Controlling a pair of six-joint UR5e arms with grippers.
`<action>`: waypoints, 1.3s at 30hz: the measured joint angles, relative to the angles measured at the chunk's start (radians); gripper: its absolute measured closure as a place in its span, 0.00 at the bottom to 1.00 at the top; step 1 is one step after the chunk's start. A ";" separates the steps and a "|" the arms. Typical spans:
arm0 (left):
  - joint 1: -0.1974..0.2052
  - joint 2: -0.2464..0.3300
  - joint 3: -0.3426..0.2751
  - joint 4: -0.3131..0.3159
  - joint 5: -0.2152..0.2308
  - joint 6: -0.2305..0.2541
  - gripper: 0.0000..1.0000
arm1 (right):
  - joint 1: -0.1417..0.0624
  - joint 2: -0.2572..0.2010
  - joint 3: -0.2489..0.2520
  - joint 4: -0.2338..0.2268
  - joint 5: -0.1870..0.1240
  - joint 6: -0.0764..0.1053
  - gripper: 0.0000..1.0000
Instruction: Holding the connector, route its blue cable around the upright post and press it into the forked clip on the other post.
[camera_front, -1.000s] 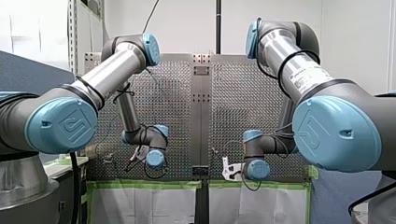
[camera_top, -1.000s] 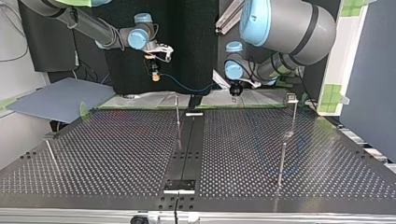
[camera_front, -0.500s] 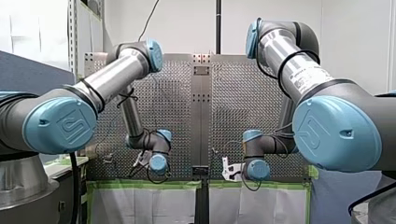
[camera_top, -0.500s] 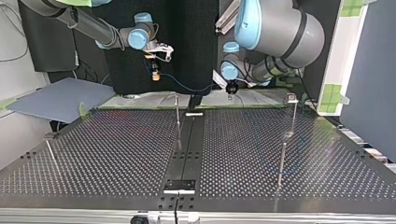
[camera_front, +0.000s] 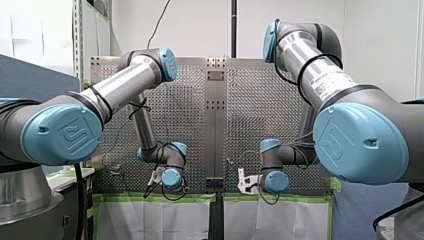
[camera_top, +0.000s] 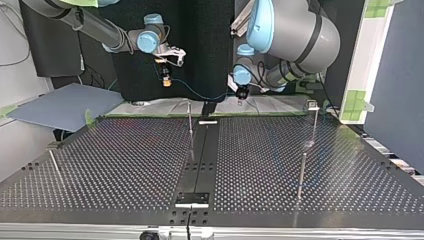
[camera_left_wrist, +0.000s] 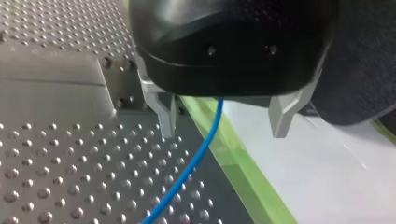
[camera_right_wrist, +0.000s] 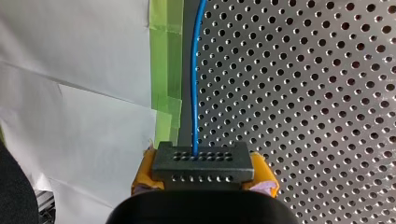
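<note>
In the right wrist view my right gripper (camera_right_wrist: 201, 175) is shut on the black connector (camera_right_wrist: 201, 163), held between its yellow pads (camera_right_wrist: 142, 172). The blue cable (camera_right_wrist: 194, 70) runs straight out of the connector over the perforated table. In the top view my right gripper (camera_top: 166, 75) hangs above the table's far edge, and the blue cable (camera_top: 200, 95) sags across to my left gripper (camera_top: 242, 92). In the left wrist view my left gripper (camera_left_wrist: 226, 123) is open, and the blue cable (camera_left_wrist: 196, 158) passes loosely between its metal fingers (camera_left_wrist: 167, 116). An upright post (camera_top: 190, 122) stands mid-table.
A tall post with a pale fitting on top (camera_top: 313, 112) stands at the top view's right, with a shorter post (camera_top: 301, 172) in front of it. Another thin post (camera_top: 55, 165) leans at the left. Green tape (camera_left_wrist: 233, 163) and white paper (camera_right_wrist: 70, 93) line the table's edge.
My left arm has swung its gripper toward the table's middle, leftward in the top view, along the cable. My right arm and the connector have stayed put.
</note>
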 joint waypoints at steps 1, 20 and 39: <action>-0.002 0.000 0.000 0.000 0.008 -0.011 0.00 | 0.000 0.000 0.000 0.001 0.000 0.000 1.00; -0.047 0.000 0.000 0.083 0.166 -0.177 0.00 | -0.008 -0.001 -0.011 0.017 -0.026 -0.018 1.00; -0.079 0.000 0.000 0.088 0.165 -0.339 0.00 | -0.010 -0.046 -0.022 0.051 -0.154 -0.037 1.00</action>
